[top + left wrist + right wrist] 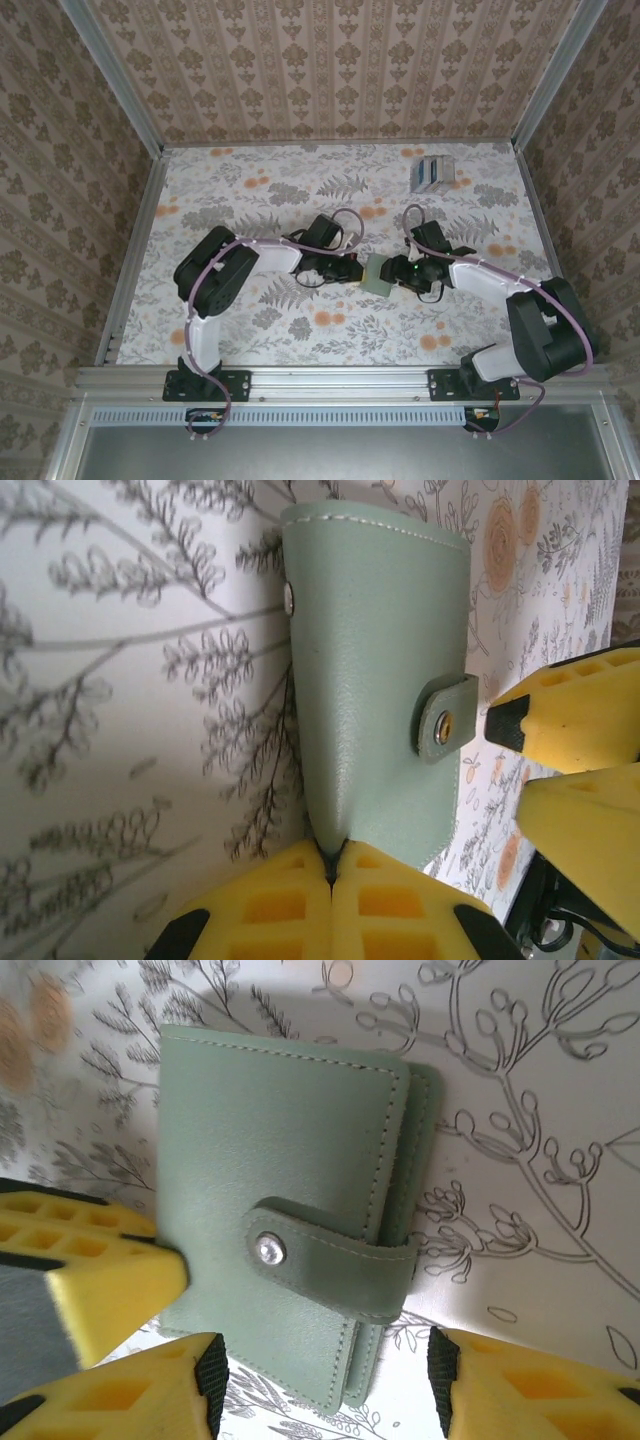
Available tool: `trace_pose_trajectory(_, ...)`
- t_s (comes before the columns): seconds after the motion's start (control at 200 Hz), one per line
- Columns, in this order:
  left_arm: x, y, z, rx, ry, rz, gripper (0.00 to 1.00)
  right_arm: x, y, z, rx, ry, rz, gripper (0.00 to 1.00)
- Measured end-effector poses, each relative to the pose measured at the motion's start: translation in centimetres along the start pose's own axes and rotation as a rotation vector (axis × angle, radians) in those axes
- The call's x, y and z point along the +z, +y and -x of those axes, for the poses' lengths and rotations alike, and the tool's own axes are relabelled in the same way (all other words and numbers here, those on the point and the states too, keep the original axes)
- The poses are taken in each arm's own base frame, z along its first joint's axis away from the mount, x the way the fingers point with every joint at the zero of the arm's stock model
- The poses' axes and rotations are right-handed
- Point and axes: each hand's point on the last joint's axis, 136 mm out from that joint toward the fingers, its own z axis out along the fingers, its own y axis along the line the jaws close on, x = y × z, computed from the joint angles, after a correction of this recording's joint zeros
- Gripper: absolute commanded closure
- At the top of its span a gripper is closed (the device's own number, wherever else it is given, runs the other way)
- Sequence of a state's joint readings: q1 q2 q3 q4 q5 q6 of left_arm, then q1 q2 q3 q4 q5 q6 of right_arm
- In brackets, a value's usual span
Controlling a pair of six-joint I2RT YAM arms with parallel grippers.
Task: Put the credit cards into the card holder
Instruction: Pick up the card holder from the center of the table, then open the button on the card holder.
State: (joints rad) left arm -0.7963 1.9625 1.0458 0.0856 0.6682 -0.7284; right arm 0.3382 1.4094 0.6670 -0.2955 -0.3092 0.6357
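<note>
The card holder point(378, 275) is a pale green leather wallet, shut by a snap strap point(330, 1260), and it lies on the floral cloth at mid-table between both grippers. My left gripper point(332, 855) is shut, its yellow fingers pinching the wallet's point(375, 680) near edge. My right gripper point(325, 1385) is open, its fingers point(205, 1385) astride the strap end of the wallet point(270, 1130) without touching it. A small grey pile with blue stripes point(432, 172), apparently the credit cards, sits at the back right.
The floral cloth point(250, 190) covers the whole table, with patterned walls close on three sides. Both arms meet at the centre, and the right gripper's yellow fingers point(570, 715) sit just beside the wallet's snap. A metal rail point(330, 380) runs along the near edge.
</note>
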Motion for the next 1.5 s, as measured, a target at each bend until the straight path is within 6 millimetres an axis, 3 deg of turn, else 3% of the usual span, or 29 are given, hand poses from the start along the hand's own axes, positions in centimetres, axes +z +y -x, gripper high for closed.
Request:
trace_pose_trajectory(0.29, -1.8, -3.9, -0.1, 0.048, -0.052, -0.057, 1.00, 0.2, 2.2, 1.6, -0.087, -0.043, -0.084, 0.47)
trace_pose_trajectory(0.655, -1.5, -3.0, -0.9, 0.019, -0.073, -0.029, 1.00, 1.3, 1.9, 1.7, -0.083, -0.058, -0.144, 0.78)
trace_pose_trajectory(0.885, -1.9, -3.0, -1.1, 0.027, -0.095, -0.008, 1.00, 0.3, 1.4, 1.5, -0.089, -0.094, -0.149, 1.00)
trace_pose_trajectory(1.055, -2.4, -2.7, -1.0, 0.025, -0.117, 0.010, 1.00, -0.4, 0.2, 0.8, -0.085, -0.111, -0.162, 1.00)
trace_pose_trajectory(1.145, -2.4, -2.2, -1.2, 0.022, -0.116, 0.023, 0.60, -0.7, 0.3, 0.3, -0.088, -0.118, -0.135, 1.00)
trace_pose_trajectory(1.175, -2.3, -2.0, -1.2, 0.017, -0.115, 0.028, 0.50, -0.8, 0.5, 0.2, -0.089, -0.118, -0.117, 1.00)
trace_pose_trajectory(1.305, -2.4, -1.6, -1.1, 0.011, -0.119, 0.036, 0.36, -0.8, 2.0, -0.1, -0.096, -0.113, -0.023, 1.00)
trace_pose_trajectory(1.4, -2.5, -1.5, -1.1, 0.016, -0.120, 0.042, 0.14, -1.2, 3.5, -0.2, -0.098, -0.111, 0.050, 1.00)
trace_pose_trajectory(1.495, -2.5, -1.3, -1.3, 0.024, -0.115, 0.054, 0.11, -2.2, 5.0, -0.1, -0.106, -0.120, 0.125, 1.00)
